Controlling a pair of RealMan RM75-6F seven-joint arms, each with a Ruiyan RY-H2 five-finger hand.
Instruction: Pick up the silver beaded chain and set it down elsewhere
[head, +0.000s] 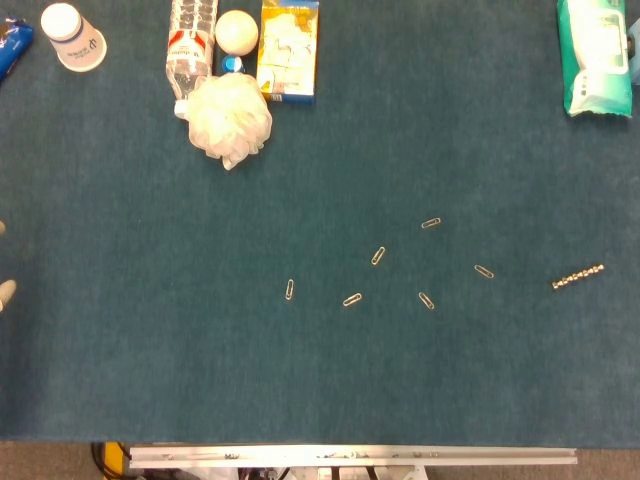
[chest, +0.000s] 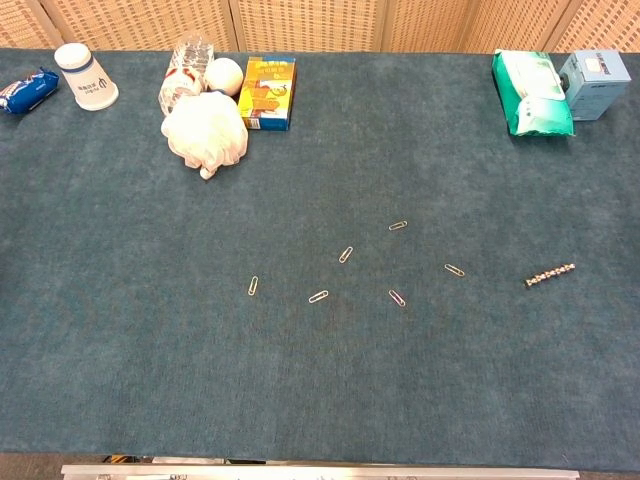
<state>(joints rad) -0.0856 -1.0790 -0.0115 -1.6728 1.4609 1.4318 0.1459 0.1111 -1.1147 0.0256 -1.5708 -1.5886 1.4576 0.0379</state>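
The silver beaded chain lies stretched out on the teal table cloth at the far right, slightly slanted; the chest view shows the chain in the same spot. Nothing touches it. At the very left edge of the head view, pale fingertips of my left hand poke into the frame, far from the chain. Too little of that hand shows to tell how its fingers stand. The chest view does not show it. My right hand appears in neither view.
Several paper clips are scattered mid-table, left of the chain. Along the back stand a white cup, water bottle, white mesh sponge, ball, yellow box and a green wipes pack.
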